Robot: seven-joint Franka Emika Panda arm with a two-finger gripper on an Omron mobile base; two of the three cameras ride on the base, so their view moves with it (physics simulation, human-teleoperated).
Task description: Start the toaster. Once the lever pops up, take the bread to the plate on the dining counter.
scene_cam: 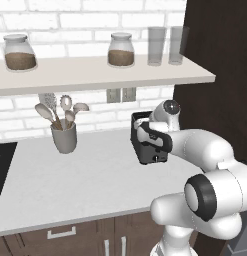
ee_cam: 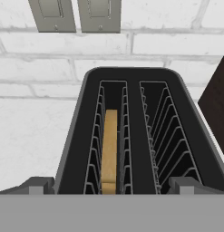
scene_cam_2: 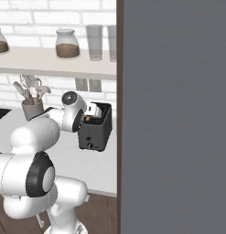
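The black two-slot toaster (scene_cam: 140, 150) (scene_cam_2: 94, 134) stands on the white counter under the brick wall. My gripper (scene_cam_2: 93, 111) hovers directly over its top, pointing down. In the hand view the toaster (ee_cam: 131, 90) is seen from above, and the golden-brown bread (ee_cam: 109, 147) stands sunk in the left slot; the right slot holds nothing. My gripper (ee_cam: 111, 186) is open, one dark fingertip (ee_cam: 38, 186) at each side of the toaster's near end, holding nothing. The plate and the dining counter are out of view.
A grey utensil cup (scene_cam: 64, 138) (scene_cam_2: 32, 109) stands left of the toaster. The shelf (scene_cam: 95, 72) above carries jars and glasses. A dark tall cabinet (scene_cam: 220, 75) rises just right of the toaster. Wall outlets (ee_cam: 77, 16) sit behind it. A stovetop edge (scene_cam: 1, 167) lies far left.
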